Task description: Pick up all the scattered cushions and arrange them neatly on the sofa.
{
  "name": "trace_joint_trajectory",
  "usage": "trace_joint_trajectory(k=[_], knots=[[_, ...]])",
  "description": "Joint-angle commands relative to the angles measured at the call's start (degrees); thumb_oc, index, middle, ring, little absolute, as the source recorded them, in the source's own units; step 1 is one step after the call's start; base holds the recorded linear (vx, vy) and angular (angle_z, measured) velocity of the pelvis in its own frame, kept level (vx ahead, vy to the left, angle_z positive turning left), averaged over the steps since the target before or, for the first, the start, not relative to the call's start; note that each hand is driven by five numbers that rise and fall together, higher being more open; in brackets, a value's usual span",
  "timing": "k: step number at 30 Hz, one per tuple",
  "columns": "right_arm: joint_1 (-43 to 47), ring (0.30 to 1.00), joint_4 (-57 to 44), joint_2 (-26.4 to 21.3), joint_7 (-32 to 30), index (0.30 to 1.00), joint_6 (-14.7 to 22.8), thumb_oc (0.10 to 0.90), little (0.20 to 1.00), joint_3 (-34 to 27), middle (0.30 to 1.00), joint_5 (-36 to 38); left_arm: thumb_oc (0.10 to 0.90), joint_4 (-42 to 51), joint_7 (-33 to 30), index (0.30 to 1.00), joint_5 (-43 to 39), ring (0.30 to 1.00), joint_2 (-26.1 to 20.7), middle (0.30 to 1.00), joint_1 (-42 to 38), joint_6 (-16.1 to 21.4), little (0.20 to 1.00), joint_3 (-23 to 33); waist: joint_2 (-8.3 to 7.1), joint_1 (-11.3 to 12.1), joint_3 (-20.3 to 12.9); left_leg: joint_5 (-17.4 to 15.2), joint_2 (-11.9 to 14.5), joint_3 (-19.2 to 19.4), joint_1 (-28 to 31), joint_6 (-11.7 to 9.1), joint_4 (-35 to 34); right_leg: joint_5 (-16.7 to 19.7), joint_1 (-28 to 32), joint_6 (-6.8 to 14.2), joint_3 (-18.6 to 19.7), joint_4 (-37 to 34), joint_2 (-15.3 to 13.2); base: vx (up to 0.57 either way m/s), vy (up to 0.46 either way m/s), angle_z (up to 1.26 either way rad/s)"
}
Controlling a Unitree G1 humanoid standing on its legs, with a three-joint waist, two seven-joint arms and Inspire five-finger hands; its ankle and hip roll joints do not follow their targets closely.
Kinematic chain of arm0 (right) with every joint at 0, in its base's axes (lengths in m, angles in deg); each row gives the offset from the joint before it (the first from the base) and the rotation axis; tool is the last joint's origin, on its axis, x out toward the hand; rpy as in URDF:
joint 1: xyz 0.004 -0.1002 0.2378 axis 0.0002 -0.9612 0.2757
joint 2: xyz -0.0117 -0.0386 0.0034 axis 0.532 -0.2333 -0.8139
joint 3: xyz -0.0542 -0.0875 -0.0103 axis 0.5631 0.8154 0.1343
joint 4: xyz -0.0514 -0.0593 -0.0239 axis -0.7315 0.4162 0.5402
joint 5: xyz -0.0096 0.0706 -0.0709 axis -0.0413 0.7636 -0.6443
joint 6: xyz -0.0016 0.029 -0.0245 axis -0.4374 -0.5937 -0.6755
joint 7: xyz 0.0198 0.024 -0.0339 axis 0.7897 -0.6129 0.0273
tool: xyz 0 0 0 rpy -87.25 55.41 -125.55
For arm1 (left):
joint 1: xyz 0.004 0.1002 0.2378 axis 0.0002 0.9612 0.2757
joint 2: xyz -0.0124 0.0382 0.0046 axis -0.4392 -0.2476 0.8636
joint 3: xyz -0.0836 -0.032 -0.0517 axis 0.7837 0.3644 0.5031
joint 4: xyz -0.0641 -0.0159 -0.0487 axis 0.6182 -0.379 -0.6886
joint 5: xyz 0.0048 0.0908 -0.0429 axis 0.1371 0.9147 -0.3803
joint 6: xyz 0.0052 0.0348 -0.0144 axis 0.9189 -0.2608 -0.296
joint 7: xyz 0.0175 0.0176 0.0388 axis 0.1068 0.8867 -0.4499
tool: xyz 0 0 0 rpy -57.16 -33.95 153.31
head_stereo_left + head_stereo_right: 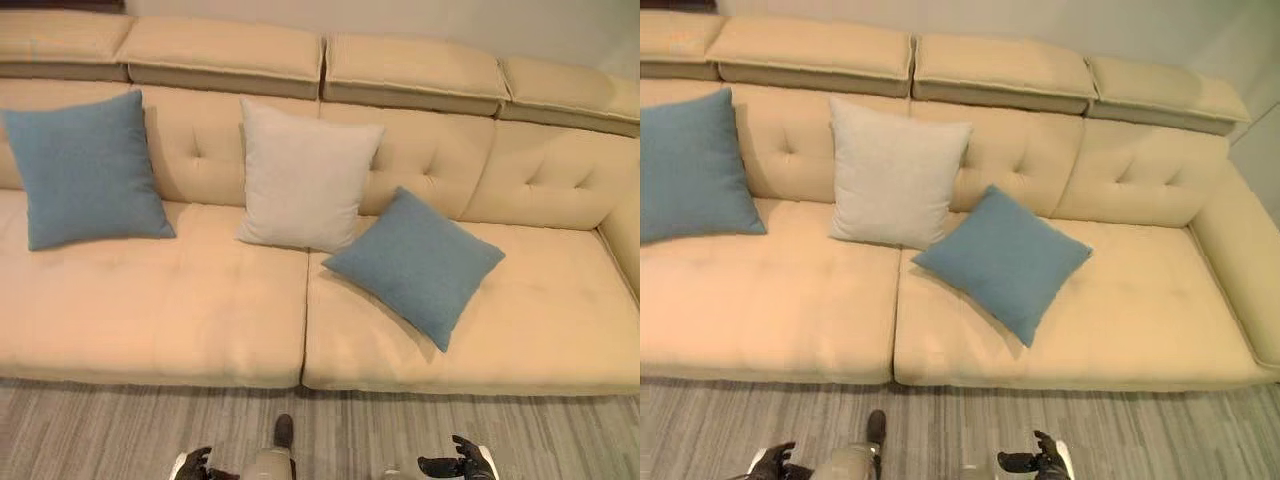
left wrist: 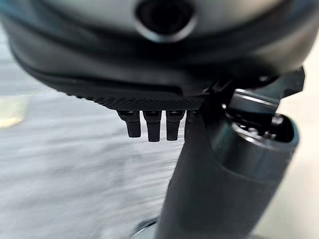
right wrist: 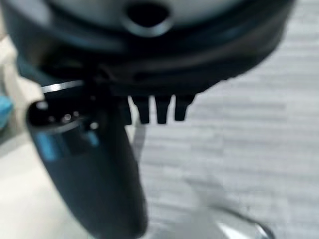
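Three square fabric cushions sit on a long beige tufted sofa point(image 1: 160, 300) while the robot stands back on the grey striped floor point(image 1: 100, 430). The blue cushion near the sofa's left end point(image 1: 85, 170) and the pale grey cushion at the middle point(image 1: 305, 175) stand upright against the backrest, edges level, apparently already tidied. The second blue cushion point(image 1: 415, 262) lies just right of the grey one, flat on the right seat and turned like a diamond, one corner pointing toward the seat's front edge, so it likely awaits straightening. No cushion shows on the floor. The left hand point(image 1: 193, 464) and the right hand point(image 1: 455, 465) hang low by the robot's sides, clear of the sofa. Both are empty, their fingers loosely extended, though the wrist views are blurred.
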Motion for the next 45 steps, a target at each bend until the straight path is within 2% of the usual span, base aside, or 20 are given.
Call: trace_joint_trajectory(k=[1, 5, 9, 11, 12, 15, 17, 20, 23, 24, 26, 28, 29, 31, 32, 33, 34, 41, 43, 45], knots=[[-2.3, 0.900, -2.5, -3.2, -0.8, 0.900, 0.7, 0.800, 0.900, 0.8, 0.900, 1.9, 0.800, 1.3, -1.8, 0.900, 0.6, 0.900, -2.3, 0.900, 0.1, 1.3, 0.900, -0.2, 1.21, -1.5, -2.0, -2.5, 1.7, -2.3, 0.3, -2.2, 2.4, 1.6, -1.3, -0.1, -4.4, -0.8, 1.7, 0.28, 0.148, -0.25], [-2.7, 0.900, -4.9, -3.9, -2.6, 0.900, 1.7, 0.800, 0.900, 0.6, 0.900, 0.5, 0.800, 1.8, -1.9, 0.900, -0.2, 0.900, -2.7, 0.900, -0.5, 1.7, 0.900, 0.8, 0.34, -3.2, -0.5, -4.9, 0.5, -2.2, 2.6, -2.5, 2.7, -0.3, -4.0, -0.4, -6.9, -11.3, 1.4, 0.22, 0.011, -0.01], [-3.1, 0.900, -7.5, -4.2, -3.6, 0.900, 2.4, 0.800, 0.900, -1.0, 0.900, 1.0, 0.800, 0.8, -2.0, 0.900, -0.4, 0.900, -2.0, 0.900, 0.0, 1.8, 0.900, 1.8, 0.12, -4.3, 0.4, -7.1, 0.1, -1.9, 4.3, -3.4, 3.5, 1.3, -5.4, 0.3, -8.6, -20.2, -0.8, 0.20, -0.057, -0.08], [-3.6, 0.900, -9.7, -4.3, -5.0, 0.900, 2.8, 0.800, 0.900, -2.1, 0.900, 1.2, 0.800, 0.5, -2.3, 0.900, -0.2, 0.900, -1.5, 0.900, 0.2, 2.0, 0.900, 2.1, 0.34, -5.1, 0.9, -8.2, 0.0, -2.1, 4.8, -4.0, 4.2, 2.8, -6.5, 1.0, -7.7, -23.7, -2.1, 0.22, -0.088, -0.04], [-4.6, 0.900, -9.8, -3.5, -7.0, 0.900, 2.9, 0.800, 0.900, -4.4, 0.900, 2.8, 0.800, -0.5, -2.8, 0.900, 1.0, 0.900, -1.0, 0.900, 0.2, 1.7, 0.900, 1.7, 0.53, -6.4, 1.4, -9.3, -0.2, -2.5, 5.6, -4.5, 5.0, 4.8, -8.0, 1.8, -4.8, -25.3, -3.2, 0.22, -0.079, 0.09], [-6.2, 0.900, -11.2, -2.6, -7.9, 0.900, 3.9, 0.800, 0.900, -6.7, 0.900, 6.8, 0.800, -1.6, -3.2, 0.900, 1.3, 0.900, -0.5, 0.900, 0.6, 1.7, 0.900, 1.2, 0.88, -7.3, 1.5, -10.5, -0.1, -2.3, 6.0, -4.8, 6.2, 5.1, -8.7, 2.0, -3.3, -25.5, -3.6, 0.21, -0.077, 0.15], [-8.8, 0.900, -13.2, -1.7, -8.9, 0.900, 5.4, 0.800, 0.900, -10.7, 0.900, 11.5, 0.800, -2.6, -3.4, 0.900, 0.2, 0.900, 0.2, 0.900, 2.6, 2.1, 0.900, 2.3, 1.10, -8.1, -0.2, -11.8, -0.9, -2.5, 7.4, -5.0, 5.8, 4.8, -7.1, 2.1, -2.6, -25.6, -3.1, 0.34, -0.136, 0.06], [-9.8, 0.900, -15.1, -2.1, -6.0, 0.900, 7.2, 0.800, 0.900, -16.4, 0.900, 22.1, 0.800, -2.4, -3.4, 0.900, -4.1, 0.900, 0.1, 0.900, 4.0, 2.6, 0.900, 5.0, 2.84, -9.0, -2.1, -11.5, 1.0, -3.2, 9.3, -6.4, 3.8, 3.7, -6.3, 1.8, -3.4, -25.6, -1.6, 0.29, -0.180, -0.12], [-10.9, 0.900, -21.5, -2.9, -4.4, 0.900, 8.6, 0.800, 0.900, -18.4, 0.900, 24.9, 0.800, -0.4, -3.0, 0.900, -8.1, 0.900, -1.1, 0.900, 4.9, 3.9, 0.900, 7.9, 3.84, -9.3, -2.9, -10.7, 2.6, -3.6, 9.4, -8.1, 4.2, 1.4, -5.3, 0.8, -4.1, -25.9, -0.1, 0.17, -0.139, 0.04], [-11.1, 0.900, -23.0, -3.3, -4.1, 0.900, 9.0, 0.800, 0.900, -19.1, 0.900, 25.6, 0.800, 1.3, -2.9, 0.900, -9.7, 0.900, -1.4, 0.900, 5.2, 4.6, 0.900, 8.7, 4.06, -9.3, -2.7, -9.6, 3.1, -3.7, 8.1, -9.1, 6.6, 0.6, -4.7, 0.2, -4.4, -26.2, 0.4, 0.07, -0.148, -0.02], [-11.2, 0.900, -30.5, -4.4, -4.5, 0.900, 10.9, 0.800, 0.900, -20.8, 0.900, 26.2, 0.800, 9.2, -3.9, 0.900, -16.0, 0.900, -2.7, 0.900, 5.5, 7.4, 0.900, 12.0, 3.15, -8.2, -0.5, -4.1, 4.8, -2.5, 1.0, -11.6, 20.2, -1.1, -1.6, -2.2, -5.4, -27.9, 0.8, 0.00, -0.160, 0.14], [-10.0, 0.900, -29.6, -5.0, -4.9, 0.900, 11.1, 0.800, 0.900, -21.4, 0.900, 26.4, 0.800, 10.8, -4.2, 0.900, -16.1, 0.900, -3.0, 0.900, 5.3, 7.7, 0.900, 12.3, 3.07, -7.7, 0.2, -3.5, 5.4, -2.0, -1.0, -11.4, 22.0, -1.7, -0.7, -2.7, -5.8, -28.6, 1.1, 0.03, -0.083, 0.18], [-8.6, 0.900, -32.5, -5.5, -5.4, 0.900, 11.2, 0.800, 0.900, -20.9, 0.900, 26.4, 0.800, 16.9, -4.5, 0.900, -17.1, 0.900, -3.7, 0.900, 5.4, 8.6, 0.900, 12.8, 3.36, -6.6, 0.5, -5.1, 5.9, -0.3, -3.0, -10.0, 16.0, -2.4, 0.6, -2.3, -6.0, -30.1, 1.3, 0.10, -0.009, 0.08], [-8.0, 0.900, -33.3, -5.8, -5.4, 0.900, 11.3, 0.800, 0.900, -20.5, 0.900, 26.1, 0.800, 20.3, -4.9, 0.900, -16.7, 0.900, -4.3, 0.900, 5.7, 9.1, 0.900, 12.8, 3.98, -5.8, 0.5, -3.7, 6.0, -0.4, -3.5, -9.7, 10.9, -2.6, 1.1, -2.0, -6.0, -30.5, 1.8, 0.10, 0.047, 0.19], [-6.5, 0.900, -33.9, -6.5, -5.6, 0.900, 11.4, 0.800, 0.900, -19.5, 0.900, 25.6, 0.800, 23.2, -5.3, 0.900, -17.3, 0.900, -5.1, 0.900, 5.6, 9.7, 0.900, 13.0, 4.70, -4.5, 0.8, -0.8, 6.1, -1.7, -4.4, -9.7, 5.9, -3.1, 2.1, -1.8, -5.7, -30.6, 2.7, 0.16, 0.086, 0.18], [-4.4, 0.900, -33.5, -7.6, -6.1, 0.900, 11.3, 0.800, 0.900, -18.8, 0.900, 25.4, 0.800, 25.1, -4.8, 0.900, -17.2, 0.900, -5.5, 0.900, 5.5, 10.0, 0.900, 12.9, 5.69, -3.9, 0.1, -0.8, 6.6, -2.6, -2.7, -9.2, -0.5, -4.3, 2.8, -1.7, -5.3, -30.3, 3.6, 0.17, 0.106, -0.06], [-4.1, 0.900, -34.8, -7.4, -5.6, 0.900, 11.3, 0.800, 0.900, -18.8, 0.900, 25.8, 0.800, 27.9, -5.1, 0.900, -17.0, 0.900, -6.1, 0.900, 4.9, 10.4, 0.900, 13.4, 6.38, -3.8, -0.1, 1.0, 6.5, -3.5, -1.9, -9.1, -2.0, -4.1, 3.3, -1.6, -5.3, -30.1, 4.1, 0.16, 0.112, -0.12], [1.6, 0.900, -33.3, -9.9, -1.8, 0.900, 9.1, 0.800, 0.900, -15.9, 0.900, 25.6, 0.800, 42.7, -3.7, 0.900, -13.8, 0.900, -13.0, 0.900, -0.8, 11.6, 0.900, 12.7, 5.11, -3.7, -3.9, 0.4, 4.1, -2.7, 3.2, -8.1, -6.8, -2.6, 4.9, 0.2, -4.4, -31.8, 2.3, 0.12, 0.070, -0.04], [2.6, 0.900, -32.8, -7.8, 2.5, 0.900, 9.1, 0.800, 0.900, -15.3, 0.900, 34.1, 0.800, 45.2, -3.3, 0.900, -11.1, 0.900, -14.5, 0.900, -3.5, 10.8, 0.900, 11.3, 4.44, -3.6, -4.8, -0.1, 3.6, -1.8, 4.6, -7.8, -7.8, -2.3, 5.7, 0.8, -4.1, -32.7, 1.8, 0.14, 0.068, -0.10], [2.4, 0.900, -33.1, -6.8, 4.1, 0.900, 9.1, 0.800, 0.900, -15.3, 0.900, 36.6, 0.800, 45.5, -4.1, 0.900, -8.8, 0.900, -15.1, 0.900, -5.7, 10.3, 0.900, 10.6, 4.01, -3.8, -5.4, -0.7, 3.4, -1.4, 5.4, -7.6, -8.1, -2.1, 6.3, 1.2, -3.8, -33.4, 1.5, 0.10, 0.043, -0.14]])
